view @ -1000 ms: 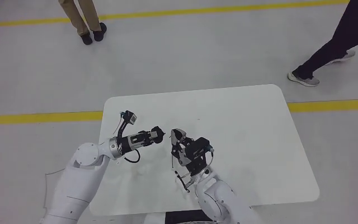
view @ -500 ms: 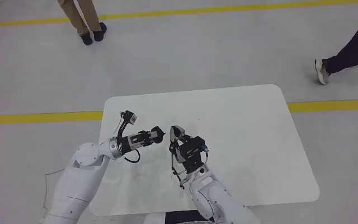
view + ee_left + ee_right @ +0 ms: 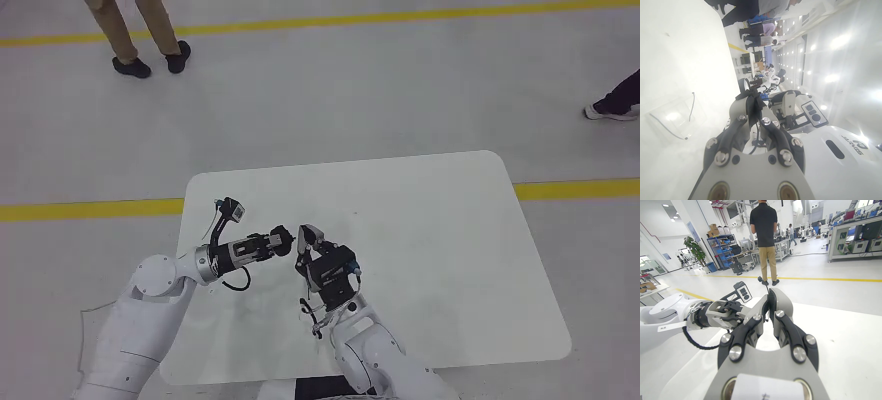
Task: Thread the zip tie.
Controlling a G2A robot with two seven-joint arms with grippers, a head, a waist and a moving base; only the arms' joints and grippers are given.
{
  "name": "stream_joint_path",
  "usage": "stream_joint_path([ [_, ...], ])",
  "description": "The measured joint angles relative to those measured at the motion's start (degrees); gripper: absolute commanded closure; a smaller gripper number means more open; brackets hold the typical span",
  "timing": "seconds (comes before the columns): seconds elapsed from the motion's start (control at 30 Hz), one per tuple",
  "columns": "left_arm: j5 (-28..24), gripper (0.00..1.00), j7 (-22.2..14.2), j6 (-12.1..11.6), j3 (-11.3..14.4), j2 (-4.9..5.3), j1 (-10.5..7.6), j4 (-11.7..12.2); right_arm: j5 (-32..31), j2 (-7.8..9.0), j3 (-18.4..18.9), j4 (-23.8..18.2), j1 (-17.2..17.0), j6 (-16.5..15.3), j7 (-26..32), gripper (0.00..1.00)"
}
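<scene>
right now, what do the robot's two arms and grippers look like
Left arm and right arm have glossy white shells. The left gripper and right gripper each have a grey metal base, black linkage bars with silver screws, and pale grey fingers with black ribbed pads. A black cable loops at the left wrist, beside a camera with black lenses.

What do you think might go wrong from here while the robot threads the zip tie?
1. The right gripper pinches the zip tie by its thin strap, the head standing free above the fingertips; under a push it may bend aside or slip.
2. In the top view the left gripper sits very close to the right one, so the fingers might knock together and spoil the alignment.
</scene>
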Motion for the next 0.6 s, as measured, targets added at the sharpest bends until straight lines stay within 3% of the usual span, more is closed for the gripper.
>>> stream_joint_path([
  [0.6, 0.0, 1.0, 0.0, 0.0, 0.0, 0.0, 0.0, 0.0, -2.1, -0.48, -1.2, 1.1, 1.0, 0.7, 1.2, 1.0],
])
